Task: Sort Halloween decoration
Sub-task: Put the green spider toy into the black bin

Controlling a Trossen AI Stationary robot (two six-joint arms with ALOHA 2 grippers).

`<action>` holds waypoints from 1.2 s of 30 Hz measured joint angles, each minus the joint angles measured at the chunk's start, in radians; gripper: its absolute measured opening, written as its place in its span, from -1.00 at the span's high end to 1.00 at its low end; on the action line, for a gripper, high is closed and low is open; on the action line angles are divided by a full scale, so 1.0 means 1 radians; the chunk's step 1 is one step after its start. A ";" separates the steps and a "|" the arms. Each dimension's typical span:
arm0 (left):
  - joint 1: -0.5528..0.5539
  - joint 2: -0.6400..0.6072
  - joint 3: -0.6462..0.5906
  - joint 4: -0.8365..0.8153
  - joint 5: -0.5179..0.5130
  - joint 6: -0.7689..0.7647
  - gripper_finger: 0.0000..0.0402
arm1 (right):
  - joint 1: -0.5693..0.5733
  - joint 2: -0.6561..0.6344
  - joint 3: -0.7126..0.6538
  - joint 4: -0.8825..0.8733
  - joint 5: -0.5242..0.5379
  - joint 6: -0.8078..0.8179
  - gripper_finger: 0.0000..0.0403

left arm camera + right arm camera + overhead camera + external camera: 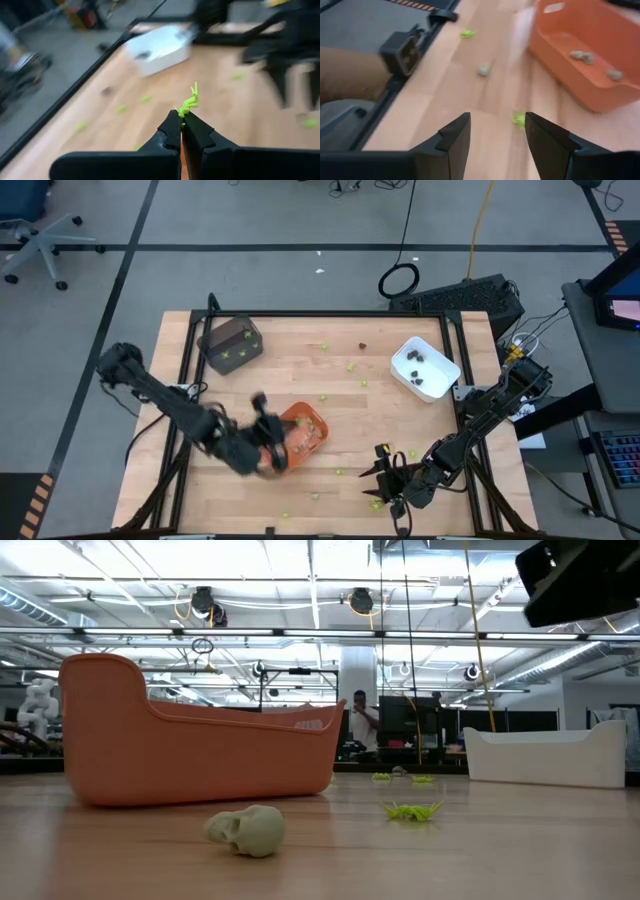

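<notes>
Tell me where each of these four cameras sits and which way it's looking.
High view: overhead, straight down on the table; both arms show.
Low view: table height, level past the orange tray into the room; the right gripper shows at top right.
Left wrist: behind the left tool, shut on a green piece, facing the white tray.
Right wrist: behind the open right tool, over a green piece.
Shared: right wrist and low views both show the orange tray.

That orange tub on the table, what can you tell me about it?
The orange tray looks like smooth moulded plastic, an oblong open-topped tub with rounded corners and one end rising higher than the rest, as the low view shows. It sits upright on the wooden table, near the middle toward the front. A few tan-grey pieces lie on its floor. The left gripper is well above it, not touching it.
</notes>
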 joint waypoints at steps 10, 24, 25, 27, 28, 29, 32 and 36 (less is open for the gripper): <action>0.307 -0.173 -0.001 -0.681 -0.001 -0.309 0.99 | -0.001 0.000 0.000 0.007 0.071 -0.026 0.14; 0.847 -0.181 -0.163 -0.844 0.348 -0.176 0.99 | -0.022 -0.021 0.000 -0.005 0.069 -0.187 0.14; 0.886 -0.181 -0.177 -0.832 0.373 -0.144 0.99 | -0.022 -0.028 0.000 -0.013 0.070 -0.208 0.14; 0.956 -0.181 -0.200 -0.796 0.417 -0.094 0.99 | -0.026 -0.038 0.000 -0.027 0.071 -0.248 0.14; 0.991 -0.181 -0.209 -0.774 0.434 -0.076 0.99 | -0.030 -0.042 0.000 -0.026 0.072 -0.265 0.14; 1.022 -0.181 -0.216 -0.755 0.452 -0.063 0.99 | -0.034 -0.048 0.000 -0.029 0.083 -0.281 0.14; 1.091 -0.181 -0.238 -0.717 0.497 -0.037 0.92 | -0.046 -0.060 0.000 -0.050 0.130 -0.308 0.14; 1.124 -0.181 -0.262 -0.686 0.504 -0.017 0.70 | -0.066 -0.060 0.000 -0.062 0.148 -0.322 0.14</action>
